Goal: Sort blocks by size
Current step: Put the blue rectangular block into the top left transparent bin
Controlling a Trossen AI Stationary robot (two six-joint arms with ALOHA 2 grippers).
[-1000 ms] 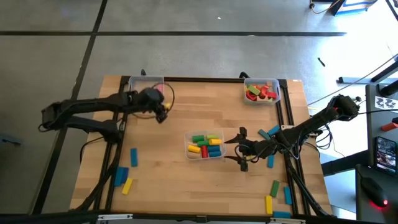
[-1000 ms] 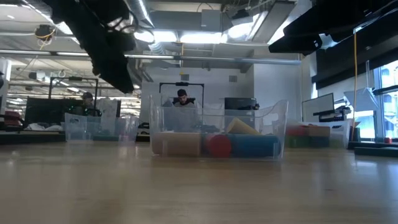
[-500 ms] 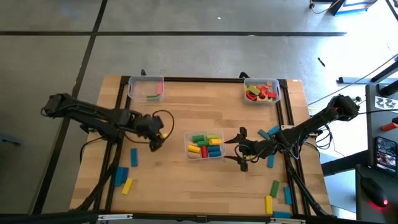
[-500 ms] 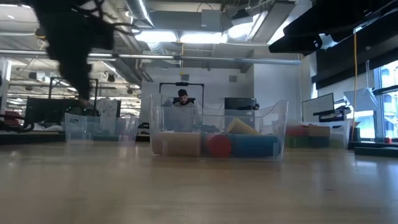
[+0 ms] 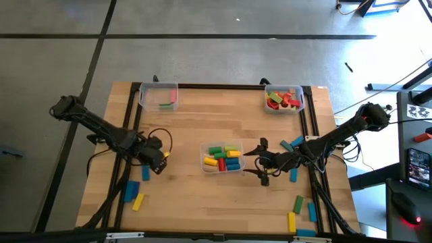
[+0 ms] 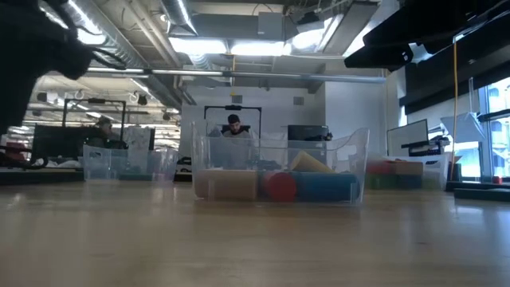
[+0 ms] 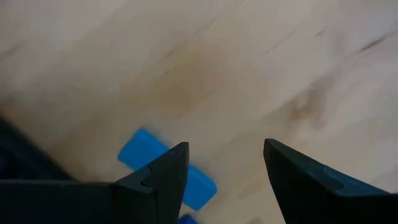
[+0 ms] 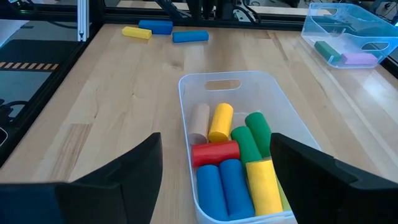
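My left gripper [image 5: 157, 163] points down, open, over bare wood just beside a blue block [image 5: 144, 170] that lies flat near the table's left edge. In the left wrist view that blue block [image 7: 163, 167] shows partly behind one finger, untouched. My right gripper [image 5: 262, 163] hangs open just right of the centre clear bin [image 5: 204, 160], which holds several short round blocks [image 8: 231, 163] in yellow, red, green and blue. Nothing is between either pair of fingers.
A far-left bin [image 5: 143, 96] holds a green and a pink block; a far-right bin [image 5: 301, 100] holds red, green and yellow pieces. Loose blue and yellow blocks [image 5: 135, 196] lie near left. Several more blocks [image 5: 298, 202] lie near right, beside the right arm.
My left gripper has swung from beside the far-left bin toward the table's near edge and a little left, sinking slightly and rolling about its own axis. It now points down beside the blue block. Its fingers stay open.
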